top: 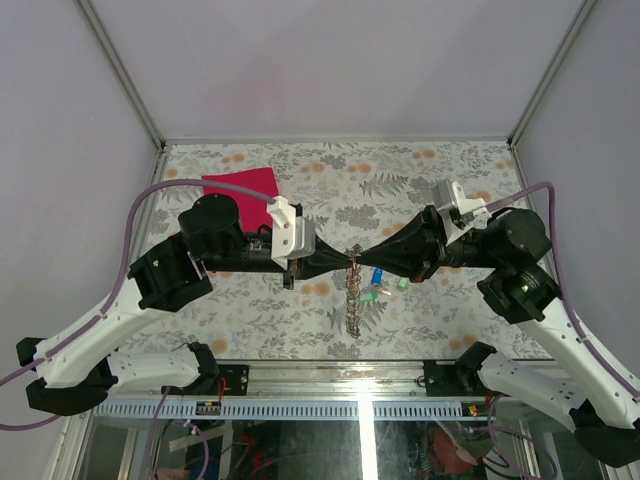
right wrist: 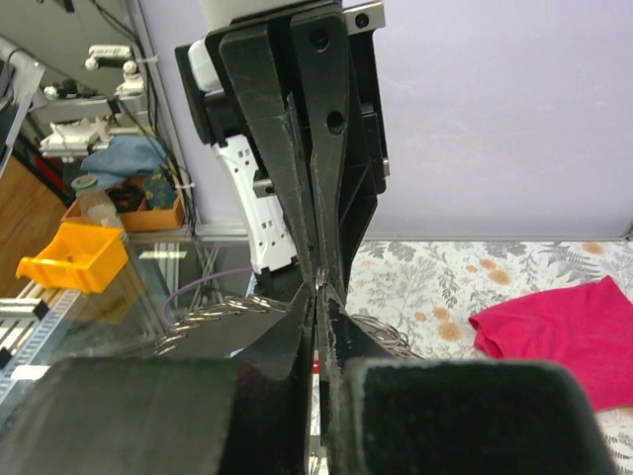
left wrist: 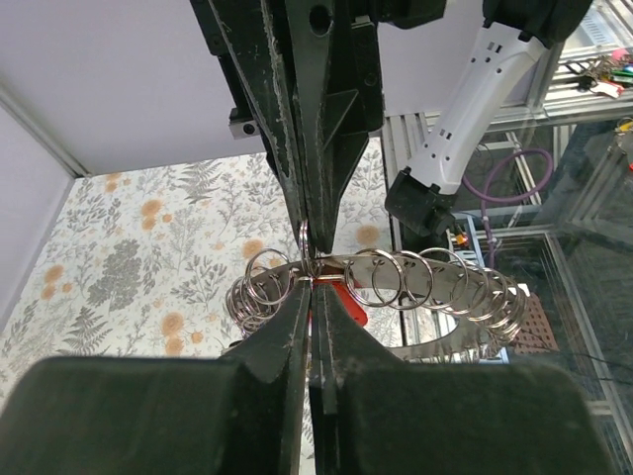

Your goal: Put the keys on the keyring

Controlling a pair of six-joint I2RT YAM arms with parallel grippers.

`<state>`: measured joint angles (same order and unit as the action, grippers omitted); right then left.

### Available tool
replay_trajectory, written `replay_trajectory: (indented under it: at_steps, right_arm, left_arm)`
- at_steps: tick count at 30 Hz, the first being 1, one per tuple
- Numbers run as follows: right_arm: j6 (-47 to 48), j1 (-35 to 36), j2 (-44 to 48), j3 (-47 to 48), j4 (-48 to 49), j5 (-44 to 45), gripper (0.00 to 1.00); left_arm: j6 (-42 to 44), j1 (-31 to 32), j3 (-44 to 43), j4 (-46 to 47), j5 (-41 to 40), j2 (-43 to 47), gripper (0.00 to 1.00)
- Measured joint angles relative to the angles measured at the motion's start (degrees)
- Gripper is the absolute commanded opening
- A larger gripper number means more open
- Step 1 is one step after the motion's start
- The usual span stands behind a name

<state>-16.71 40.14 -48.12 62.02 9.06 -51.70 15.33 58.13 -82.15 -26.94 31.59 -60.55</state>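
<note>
One container in sight is a yellow bin [right wrist: 74, 255], far left of the right wrist view and off the table; its inside is hidden from this angle. Left gripper [top: 344, 259] and right gripper [top: 363, 259] meet tip to tip at centre of the top view. Both jaws are pinched tight on the keyring [top: 352, 295] wire at its upper end. The ring shows edge-on, a narrow coiled strip running down-frame from the tips; can't tell if its low end touches the table [top: 480, 200]. Keys [top: 380, 283]: blue and green plastic heads clustered just right of the ring, under the right gripper; can't tell if any is threaded. Left wrist view shows a red piece [left wrist: 348, 300] just behind the pinch point. Ring is grey metal wire, loop after loop, sprocket-like edge. Table is a floral-print sheet, with clear space at upper right and lower left. Magenta cloth [top: 243, 186] lies at upper left, well apart from the ring. Pale walls [top: 60, 120] close three sides.
</note>
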Motion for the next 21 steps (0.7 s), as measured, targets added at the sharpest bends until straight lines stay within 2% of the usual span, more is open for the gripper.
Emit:
replay_trajectory:
  at_steps: [21]
  right_arm:
    - [-14.53,0.00,2.60,-12.55,26.05,13.81,0.00]
  left_arm:
    - [-5.18,-0.02,5.42,11.19,-7.28,1.99,0.00]
